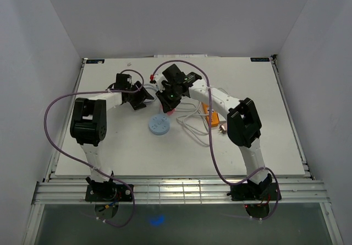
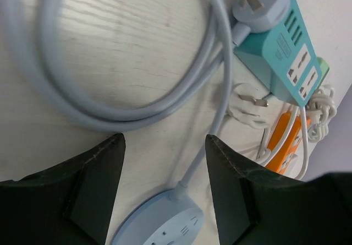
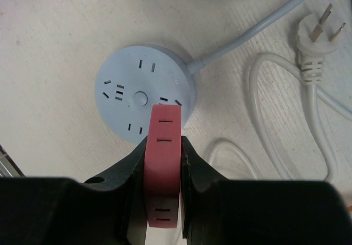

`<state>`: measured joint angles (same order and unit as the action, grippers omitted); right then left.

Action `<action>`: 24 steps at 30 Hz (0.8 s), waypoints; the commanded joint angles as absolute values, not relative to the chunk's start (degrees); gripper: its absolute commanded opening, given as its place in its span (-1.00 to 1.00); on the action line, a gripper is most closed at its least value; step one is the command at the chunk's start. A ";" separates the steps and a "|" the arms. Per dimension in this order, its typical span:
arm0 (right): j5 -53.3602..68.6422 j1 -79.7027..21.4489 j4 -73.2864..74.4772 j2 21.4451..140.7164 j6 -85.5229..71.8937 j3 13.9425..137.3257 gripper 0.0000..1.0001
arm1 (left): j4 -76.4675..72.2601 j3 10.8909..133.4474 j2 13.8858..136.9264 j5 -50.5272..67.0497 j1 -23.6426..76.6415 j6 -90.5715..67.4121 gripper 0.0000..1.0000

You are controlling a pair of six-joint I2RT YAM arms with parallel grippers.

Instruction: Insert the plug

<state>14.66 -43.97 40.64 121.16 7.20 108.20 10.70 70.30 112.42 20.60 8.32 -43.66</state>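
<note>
over round blue socket (image 3: 132,74), r gripper (image 3: 163,143) clamps red plug (image 3: 163,173); l gripper (image 2: 165,146) wide over blue cable (image 2: 110,118).

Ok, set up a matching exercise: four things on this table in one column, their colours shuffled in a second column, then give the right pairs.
Things:
1. round socket
2. block clamped in the right gripper
3. power strip beside the grey plug
4. power strip under the white cable

Colours:
a. orange
b. pale blue
c. teal
d. pinkish red

Pairs: 1-b, 2-d, 3-c, 4-a.
</note>
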 commanded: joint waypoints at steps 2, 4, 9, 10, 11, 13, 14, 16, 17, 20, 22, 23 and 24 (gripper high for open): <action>14.32 -44.65 48.77 124.10 7.56 114.96 -0.85 | 7.93 65.50 105.39 23.01 3.53 -45.35 0.41; 14.41 -44.82 50.27 125.42 7.21 116.45 -0.84 | 5.81 63.12 102.94 24.69 2.73 -47.10 0.39; 15.29 -45.61 53.25 128.84 6.33 119.87 -0.84 | 3.51 58.63 99.06 25.31 2.02 -47.90 0.29; 15.64 -45.79 54.39 129.37 6.42 120.67 -0.84 | 3.17 58.10 98.70 25.49 2.02 -47.99 0.26; 16.08 -45.88 54.84 129.90 6.42 121.89 -0.84 | 2.29 57.57 98.27 25.75 2.02 -47.99 0.20; 16.26 -46.05 56.07 131.30 5.71 123.22 -0.84 | 1.41 56.00 97.91 26.28 2.02 -48.16 0.17; 16.87 -46.14 56.34 131.66 5.63 123.66 -0.84 | 0.45 55.20 97.65 26.71 2.02 -48.34 0.05; 16.61 -46.23 56.86 132.71 5.10 124.98 -0.84 | -2.45 52.40 96.86 27.07 2.02 -48.95 -0.02; 16.79 -46.32 57.39 133.06 4.92 125.50 -0.84 | -3.85 51.51 96.51 27.16 2.02 -49.04 -0.10; 16.79 -46.32 58.70 134.38 4.66 127.44 -0.84 | -5.79 48.52 95.36 26.37 2.02 -49.31 -0.39; 16.44 -46.41 59.06 135.00 4.22 128.05 -0.85 | -6.15 47.73 95.36 26.37 2.02 -49.31 -0.82; 16.26 -46.41 59.24 135.26 4.31 128.14 -0.84 | -6.85 47.12 95.45 26.63 2.02 -49.31 -0.94; 16.26 -46.41 59.41 135.52 4.22 128.14 -0.85 | -7.12 46.94 95.62 26.98 2.02 -49.31 -1.00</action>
<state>15.38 -46.22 57.12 134.74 4.93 125.56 -3.22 47.68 98.52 25.98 1.93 -49.56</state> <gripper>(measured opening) 0.264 0.046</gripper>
